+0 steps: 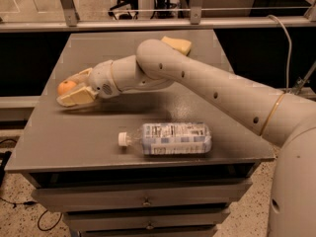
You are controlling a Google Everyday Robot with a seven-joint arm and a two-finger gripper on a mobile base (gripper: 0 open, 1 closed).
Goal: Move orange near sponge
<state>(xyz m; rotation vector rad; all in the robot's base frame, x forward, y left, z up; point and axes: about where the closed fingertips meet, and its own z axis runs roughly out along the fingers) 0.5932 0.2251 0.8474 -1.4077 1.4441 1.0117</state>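
Straddling the small round orange fruit (pixel 65 86) on the grey tabletop (pixel 74 132), the pale tool (pixel 69 90) may grip it, I cannot tell; carrying it to the far pale yellow rectangular sponge (pixel 177 44) remains.

Dim, warm yellowish light falls from overhead. The pale cream gripper (pixel 68 89), at nine o'clock on the grey metal table (pixel 49 142), and its arm (pixel 207 85) throw a soft, dark shadow toward the centre. Faint glare touches the clear plastic bottle (pixel 170 138) at six o'clock.
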